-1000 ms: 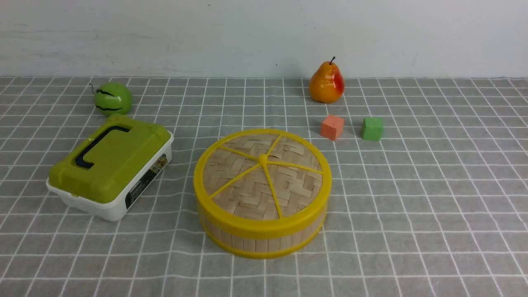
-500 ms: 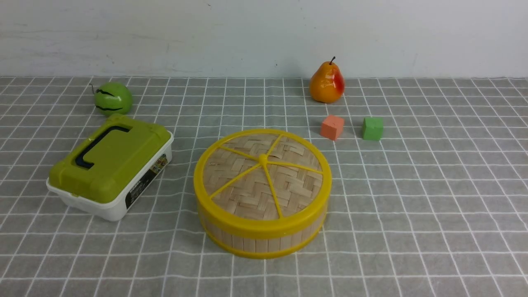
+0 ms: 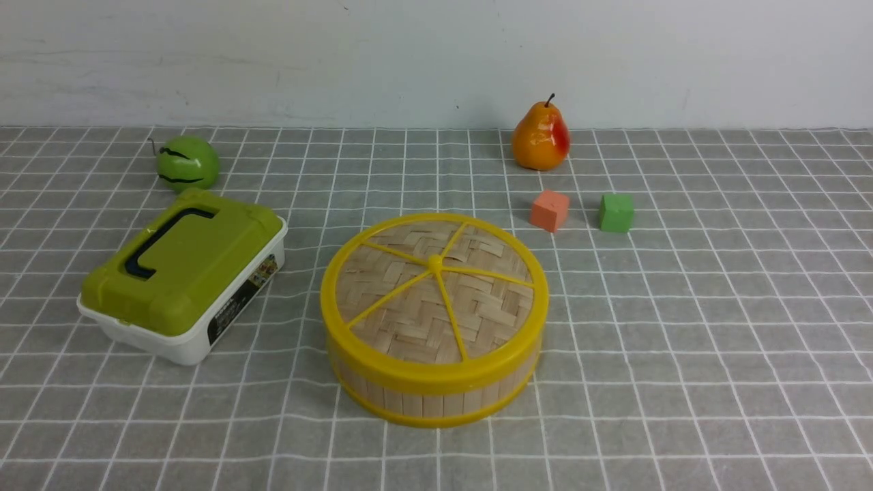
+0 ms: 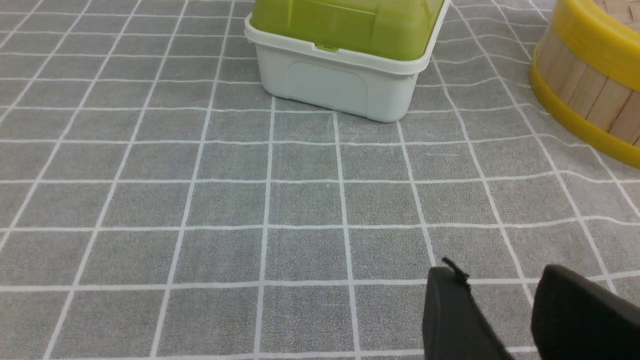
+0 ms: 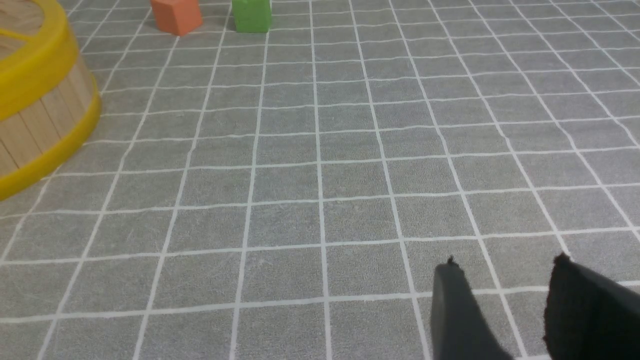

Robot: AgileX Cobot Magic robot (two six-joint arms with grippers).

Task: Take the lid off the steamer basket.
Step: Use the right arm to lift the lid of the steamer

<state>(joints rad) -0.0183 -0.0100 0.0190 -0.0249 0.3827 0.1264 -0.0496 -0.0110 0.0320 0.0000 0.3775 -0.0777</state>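
Note:
The steamer basket [image 3: 436, 395] stands at the table's middle, with tan slat walls and yellow rims. The lid [image 3: 430, 293], woven tan bamboo with yellow spokes and a central knob, sits closed on it. Neither arm shows in the front view. My left gripper [image 4: 500, 275] is open and empty over bare cloth, with the basket's wall [image 4: 585, 95] ahead to one side. My right gripper [image 5: 505, 267] is open and empty over bare cloth, with the basket's wall [image 5: 45, 115] off to the other side.
A white box with an olive-green lid [image 3: 184, 273] lies left of the basket, a green watermelon [image 3: 186, 162] behind it. A pear [image 3: 540, 136], an orange cube [image 3: 549, 210] and a green cube [image 3: 616, 212] stand at the back right. A wall closes off the table's far edge.

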